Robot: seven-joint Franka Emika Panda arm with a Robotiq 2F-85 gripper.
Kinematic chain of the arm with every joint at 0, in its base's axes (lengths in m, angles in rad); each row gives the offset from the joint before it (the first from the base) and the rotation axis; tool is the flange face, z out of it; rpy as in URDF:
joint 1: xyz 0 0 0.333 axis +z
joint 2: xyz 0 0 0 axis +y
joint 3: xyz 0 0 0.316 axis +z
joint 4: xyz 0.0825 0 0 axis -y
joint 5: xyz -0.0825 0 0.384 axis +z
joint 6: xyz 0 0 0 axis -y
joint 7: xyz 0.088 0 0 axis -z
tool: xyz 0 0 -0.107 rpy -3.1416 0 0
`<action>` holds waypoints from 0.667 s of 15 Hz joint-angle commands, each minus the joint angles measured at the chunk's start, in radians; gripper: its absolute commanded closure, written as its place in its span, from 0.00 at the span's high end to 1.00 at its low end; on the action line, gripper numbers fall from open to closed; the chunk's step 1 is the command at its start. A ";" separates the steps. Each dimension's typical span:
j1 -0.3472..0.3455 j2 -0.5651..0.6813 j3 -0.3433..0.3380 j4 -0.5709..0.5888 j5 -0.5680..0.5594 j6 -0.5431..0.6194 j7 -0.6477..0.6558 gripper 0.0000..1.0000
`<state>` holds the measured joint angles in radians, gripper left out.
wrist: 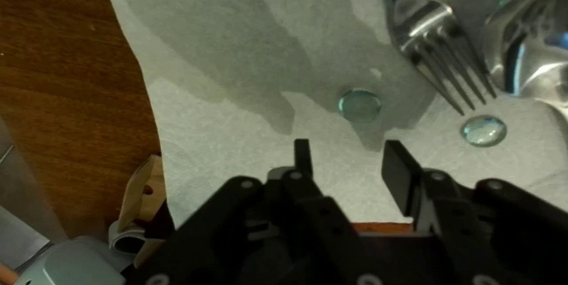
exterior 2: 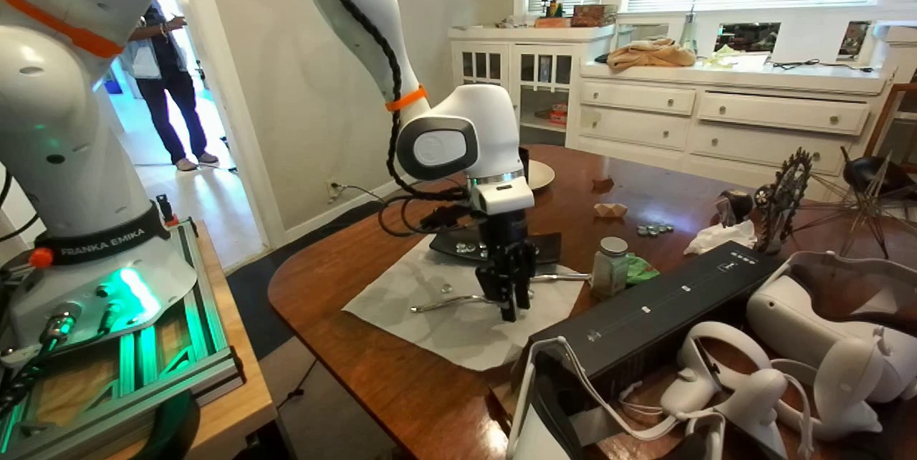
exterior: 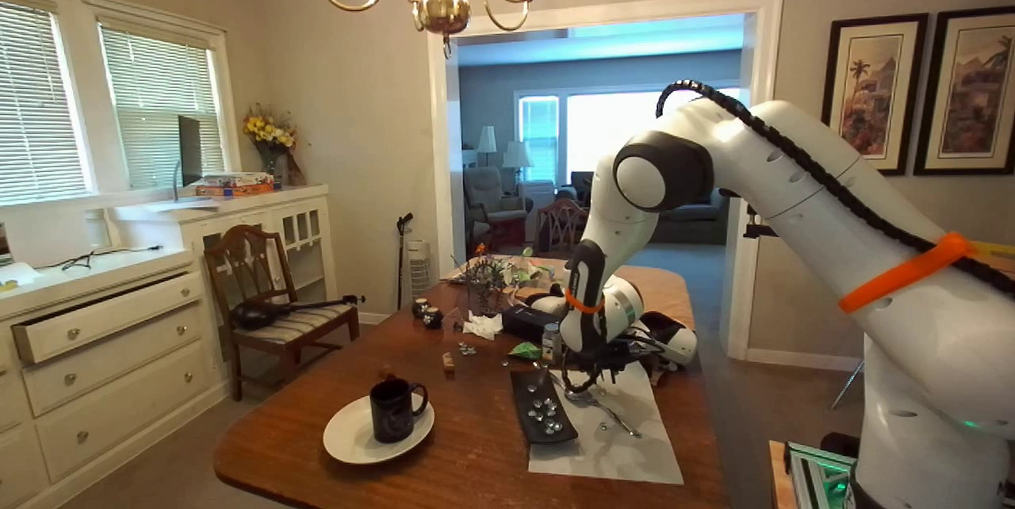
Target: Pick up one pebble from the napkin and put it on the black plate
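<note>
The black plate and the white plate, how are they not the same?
The black plate is a long rectangle, while the white plate is round. The black plate holds several shiny pebbles; the white plate holds a dark mug. The black plate covers part of the napkin, while the white plate sits apart from it. Both are plates with something on them.

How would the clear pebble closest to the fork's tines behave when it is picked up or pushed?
The pebble has glossy highlights, so it may slip when pinched. Its clear, glass-like look suggests stiffness. Its rounded outline may let it skid on the napkin if pushed.
</note>
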<state>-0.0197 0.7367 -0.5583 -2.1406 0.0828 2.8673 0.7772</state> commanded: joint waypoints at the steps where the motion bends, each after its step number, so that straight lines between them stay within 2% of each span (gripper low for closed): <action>1: 0.045 -0.021 -0.025 -0.071 0.036 0.090 0.043 0.35; 2: 0.051 -0.026 -0.027 -0.083 0.044 0.104 0.045 0.38; 3: 0.067 -0.030 -0.040 -0.095 0.045 0.108 0.048 0.55; 4: 0.087 -0.038 -0.063 -0.094 0.043 0.064 0.050 0.64; 5: 0.043 -0.002 -0.029 -0.050 0.043 0.077 0.017 0.45; 7: 0.064 -0.010 -0.049 -0.063 0.042 0.077 0.024 0.61; 8: 0.068 -0.012 -0.052 -0.064 0.042 0.076 0.026 0.89; 10: 0.053 -0.006 -0.050 -0.052 0.047 0.094 0.024 0.93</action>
<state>0.0448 0.7207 -0.6102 -2.2048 0.1079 2.9453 0.8162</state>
